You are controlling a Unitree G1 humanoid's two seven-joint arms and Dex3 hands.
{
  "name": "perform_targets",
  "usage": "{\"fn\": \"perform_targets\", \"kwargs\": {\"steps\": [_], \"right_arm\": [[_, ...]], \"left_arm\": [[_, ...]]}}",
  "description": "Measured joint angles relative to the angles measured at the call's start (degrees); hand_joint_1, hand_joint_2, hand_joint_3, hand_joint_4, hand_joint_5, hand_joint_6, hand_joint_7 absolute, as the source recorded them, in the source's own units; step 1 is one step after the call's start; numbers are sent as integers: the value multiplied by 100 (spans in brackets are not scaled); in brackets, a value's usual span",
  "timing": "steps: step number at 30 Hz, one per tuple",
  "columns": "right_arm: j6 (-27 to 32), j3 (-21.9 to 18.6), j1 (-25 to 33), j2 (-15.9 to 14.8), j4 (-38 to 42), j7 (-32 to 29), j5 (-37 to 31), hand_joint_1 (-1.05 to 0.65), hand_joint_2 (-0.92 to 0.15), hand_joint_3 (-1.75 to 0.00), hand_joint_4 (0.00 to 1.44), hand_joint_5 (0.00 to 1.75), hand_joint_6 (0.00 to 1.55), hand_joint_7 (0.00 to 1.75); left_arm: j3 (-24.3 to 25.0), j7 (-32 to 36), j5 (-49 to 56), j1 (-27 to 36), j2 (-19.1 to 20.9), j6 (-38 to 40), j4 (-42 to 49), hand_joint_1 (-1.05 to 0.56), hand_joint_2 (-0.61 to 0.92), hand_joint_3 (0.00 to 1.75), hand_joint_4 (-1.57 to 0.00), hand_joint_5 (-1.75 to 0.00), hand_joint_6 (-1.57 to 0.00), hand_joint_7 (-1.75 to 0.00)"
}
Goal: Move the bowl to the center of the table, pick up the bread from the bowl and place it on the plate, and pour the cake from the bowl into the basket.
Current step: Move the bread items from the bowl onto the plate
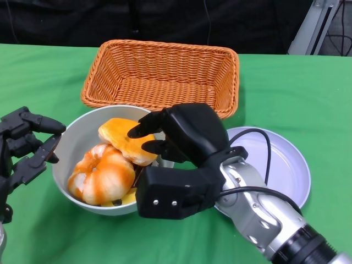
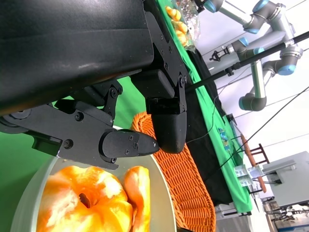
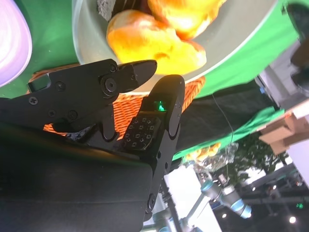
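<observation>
Head view: bread (image 1: 127, 141) lengthwise toward plate (image 1: 286, 165).

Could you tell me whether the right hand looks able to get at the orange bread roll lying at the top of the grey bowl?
Probably yes: the right hand hovers at the grey bowl, fingertips at the orange bread roll, nothing covering it.

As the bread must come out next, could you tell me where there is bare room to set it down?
The plate right of the bowl is bare, as is the basket behind it. The bowl itself is crowded, with the right hand over it.
</observation>
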Motion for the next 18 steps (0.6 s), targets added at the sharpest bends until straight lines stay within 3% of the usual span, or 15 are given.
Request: {"fn": "perform_targets", "kwargs": {"steps": [5,7,10,15,18], "right_arm": [[102,-12,155,-34,-330,218,-1,-21,-92,0,88,135,121,1],[87,-12,187,-61,-363,276,5,-22,-92,-2,80,122,118,0],[-301,19,217,-258,-364,570,145,-31,-91,-1,68,101,103,0],[-853,43,221,-586,-380,1111,324,-51,-92,-1,77,25,81,0],[-1027,52,222,-688,-382,1262,324,-55,-92,-1,78,14,76,0]], "left_arm": [[-3,0,8,-11,0,-23,18,-24,92,29,-84,-149,-84,-113],[-4,2,27,-11,0,-37,18,-25,92,29,-84,-149,-84,-113],[-5,97,86,-11,0,-61,18,-25,92,29,-84,-149,-83,-112],[-5,122,70,-11,0,-88,18,-25,92,29,-83,-149,-83,-112],[-5,122,63,-11,0,-89,18,-25,92,29,-83,-149,-83,-112]]}}
